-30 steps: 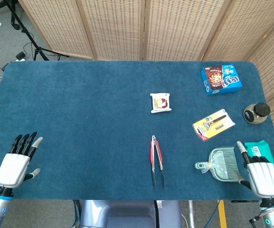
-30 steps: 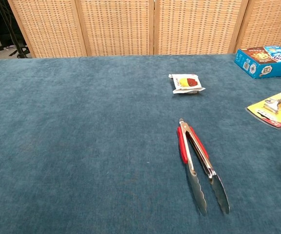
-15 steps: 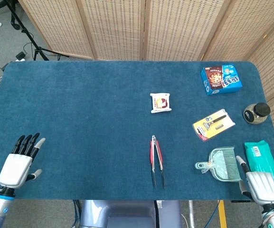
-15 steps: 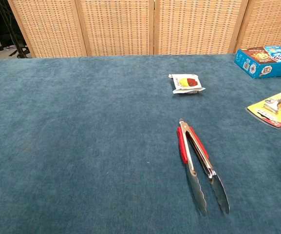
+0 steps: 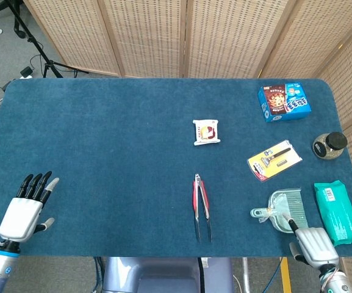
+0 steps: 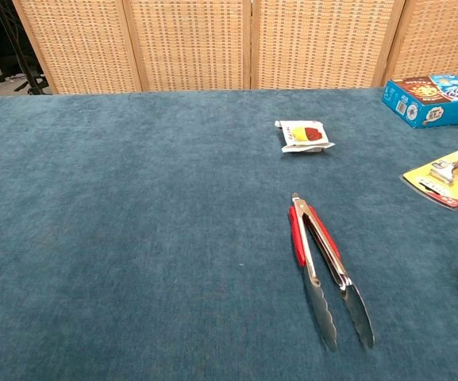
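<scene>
The right hand [image 5: 312,243] sits at the desk's [image 5: 102,140] near edge, one finger stretched toward the pale green dustpan [image 5: 284,209] just ahead, holding nothing, the other fingers too hidden to tell whether curled; judged from here, it should reach low and forward for the dustpan's handle, clear of the teal wipes pack [image 5: 338,212] beside it; the left hand [image 5: 22,213] hovers empty, fingers spread, far left, well apart from the tongs [image 5: 201,206].

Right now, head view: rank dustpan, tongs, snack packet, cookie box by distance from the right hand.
From the right hand, low at the table's right edge:
1. Dustpan, just above it, touching or nearly so.
2. Tongs, to its left, near the front edge.
3. Snack packet, mid-table.
4. Cookie box, far right corner.
</scene>
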`<state>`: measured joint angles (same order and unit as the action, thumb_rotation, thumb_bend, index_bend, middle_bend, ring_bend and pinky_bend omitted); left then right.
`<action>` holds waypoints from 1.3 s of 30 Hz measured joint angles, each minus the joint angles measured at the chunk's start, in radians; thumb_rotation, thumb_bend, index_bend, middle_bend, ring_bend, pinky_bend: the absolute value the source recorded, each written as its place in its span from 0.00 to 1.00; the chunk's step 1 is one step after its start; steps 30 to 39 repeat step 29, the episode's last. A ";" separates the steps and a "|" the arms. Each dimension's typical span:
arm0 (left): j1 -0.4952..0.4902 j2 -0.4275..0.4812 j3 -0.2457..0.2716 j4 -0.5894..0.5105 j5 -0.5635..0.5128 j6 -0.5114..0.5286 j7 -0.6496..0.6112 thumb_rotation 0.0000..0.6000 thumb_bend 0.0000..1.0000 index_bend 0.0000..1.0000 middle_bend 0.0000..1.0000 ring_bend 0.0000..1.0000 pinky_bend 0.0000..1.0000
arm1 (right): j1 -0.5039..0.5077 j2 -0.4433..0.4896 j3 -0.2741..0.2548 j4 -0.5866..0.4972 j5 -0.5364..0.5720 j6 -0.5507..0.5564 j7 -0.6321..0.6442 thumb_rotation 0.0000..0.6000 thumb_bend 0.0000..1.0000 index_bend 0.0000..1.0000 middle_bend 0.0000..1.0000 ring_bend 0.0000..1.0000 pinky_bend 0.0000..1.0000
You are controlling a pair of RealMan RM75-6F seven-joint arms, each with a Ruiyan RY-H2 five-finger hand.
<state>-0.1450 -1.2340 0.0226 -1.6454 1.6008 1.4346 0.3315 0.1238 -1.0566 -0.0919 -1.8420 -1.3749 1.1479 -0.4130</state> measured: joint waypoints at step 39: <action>0.000 0.003 0.000 -0.002 0.002 0.003 0.000 1.00 0.00 0.00 0.00 0.00 0.00 | 0.017 -0.001 -0.019 -0.009 0.008 -0.011 -0.022 1.00 0.57 0.00 0.76 0.81 0.72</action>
